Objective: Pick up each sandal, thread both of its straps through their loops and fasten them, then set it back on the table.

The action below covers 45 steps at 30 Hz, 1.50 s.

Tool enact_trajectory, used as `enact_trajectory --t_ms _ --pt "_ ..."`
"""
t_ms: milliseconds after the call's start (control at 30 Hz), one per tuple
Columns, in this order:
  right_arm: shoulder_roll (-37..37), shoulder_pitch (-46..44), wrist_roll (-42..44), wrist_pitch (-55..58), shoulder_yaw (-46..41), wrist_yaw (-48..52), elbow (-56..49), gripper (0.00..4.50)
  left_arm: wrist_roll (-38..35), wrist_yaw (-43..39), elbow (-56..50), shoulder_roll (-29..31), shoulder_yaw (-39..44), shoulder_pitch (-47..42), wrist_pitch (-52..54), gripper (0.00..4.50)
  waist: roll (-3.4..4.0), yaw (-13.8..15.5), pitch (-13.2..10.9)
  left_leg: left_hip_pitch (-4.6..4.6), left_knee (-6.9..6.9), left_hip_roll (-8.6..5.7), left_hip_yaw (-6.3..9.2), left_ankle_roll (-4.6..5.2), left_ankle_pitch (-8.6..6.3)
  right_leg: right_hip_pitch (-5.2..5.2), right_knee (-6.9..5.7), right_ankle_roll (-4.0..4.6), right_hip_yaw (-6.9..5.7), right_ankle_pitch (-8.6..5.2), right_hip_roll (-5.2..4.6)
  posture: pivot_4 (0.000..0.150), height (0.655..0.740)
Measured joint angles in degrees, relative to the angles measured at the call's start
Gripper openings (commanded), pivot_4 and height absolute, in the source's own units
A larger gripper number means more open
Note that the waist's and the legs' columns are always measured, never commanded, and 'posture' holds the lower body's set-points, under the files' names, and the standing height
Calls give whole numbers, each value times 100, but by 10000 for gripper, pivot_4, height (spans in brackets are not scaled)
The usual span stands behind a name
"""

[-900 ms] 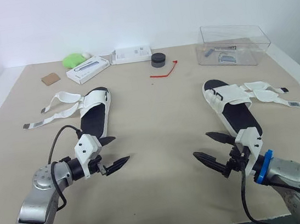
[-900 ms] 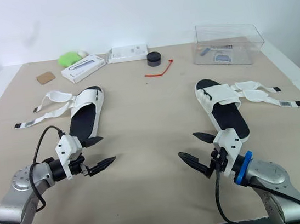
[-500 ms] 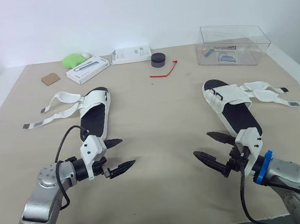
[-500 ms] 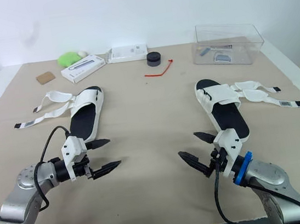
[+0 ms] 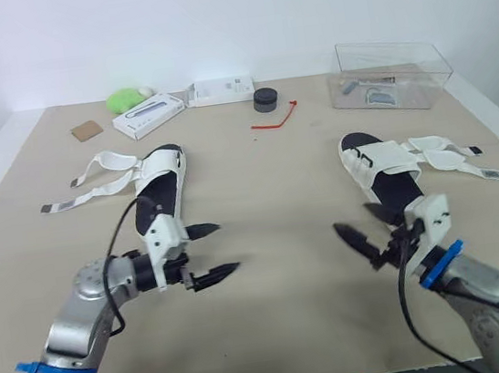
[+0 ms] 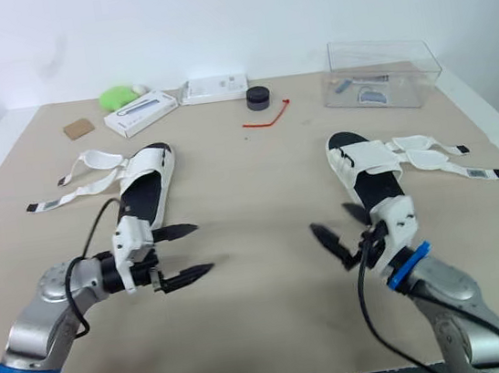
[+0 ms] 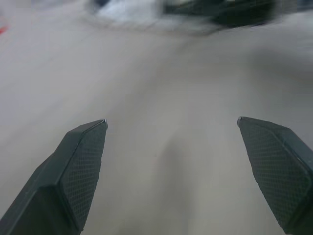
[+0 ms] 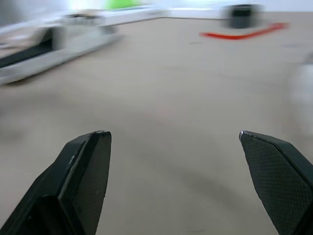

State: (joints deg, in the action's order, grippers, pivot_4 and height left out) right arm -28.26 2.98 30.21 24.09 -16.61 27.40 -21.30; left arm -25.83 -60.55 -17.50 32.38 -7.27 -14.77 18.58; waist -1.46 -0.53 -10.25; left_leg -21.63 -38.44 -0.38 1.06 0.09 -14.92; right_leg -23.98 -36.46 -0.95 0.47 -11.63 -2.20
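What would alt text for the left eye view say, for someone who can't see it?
Two white sandals, straps undone and splayed outward, lie on a tan table: left sandal, right sandal. The left arm and right arm each hold black jaws open over the tabletop nearby.

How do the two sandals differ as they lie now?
The left sandal has its loose straps splayed toward the robot's left, while the right sandal has them toward the right. The left sandal's far end slants rightward, the right sandal's leftward. Both lie flat on the table, unfastened, with white straps over black footbeds.
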Motion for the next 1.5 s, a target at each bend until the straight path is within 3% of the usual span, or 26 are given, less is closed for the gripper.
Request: enact_trajectory --t_ms 133,300,633,1133,1233,1467,1500 --pt "-8 -545 204 843 -621 -1013 -118 45000 -406 -349 -181 -96 -323 -422 399 44080 0 -9 0 3 2 1 -14 2 -2 -4 0 -3 21 2 9 1500 7400" --pt "-66 -798 243 1348 -641 -1365 -143 45000 -436 -674 -51 -189 -571 -643 382 44080 1 -55 0 4 6 14 -20 10 -6 -10 0 2 32 0 28 1500 7400" --pt "105 -986 -257 1191 -4 -1297 254 45000 -190 -693 450 -443 -583 -775 -15 44080 0 -66 0 6 4 13 -46 11 -6 -15 0 -5 65 6 31 1500 7400" --pt "-59 -2195 -981 327 293 -683 2283 45000 8 -327 448 -469 -567 -586 -125 44080 0 -75 0 5 5 14 -73 27 -16 -26 0 -11 88 10 34 1500 7400" --pt "-48 -2328 -1035 235 333 -592 2508 34138 8 -264 434 -466 -564 -568 -122 45000 0 -73 0 5 4 13 -75 28 -16 -26 0 -13 92 11 33 1500 7400" --pt "81 -2583 -1150 169 505 -523 2702 291 44 -152 343 -467 -566 -381 -124 45000 0 -80 0 7 4 15 -81 29 -17 -28 1 -14 100 16 35 1500 7400" --pt "96 -2584 -1155 167 521 -522 2697 291 51 -126 337 -467 -566 -377 -124 45000 0 -78 0 7 4 15 -81 29 -17 -28 1 -13 100 16 35 1500 7400"
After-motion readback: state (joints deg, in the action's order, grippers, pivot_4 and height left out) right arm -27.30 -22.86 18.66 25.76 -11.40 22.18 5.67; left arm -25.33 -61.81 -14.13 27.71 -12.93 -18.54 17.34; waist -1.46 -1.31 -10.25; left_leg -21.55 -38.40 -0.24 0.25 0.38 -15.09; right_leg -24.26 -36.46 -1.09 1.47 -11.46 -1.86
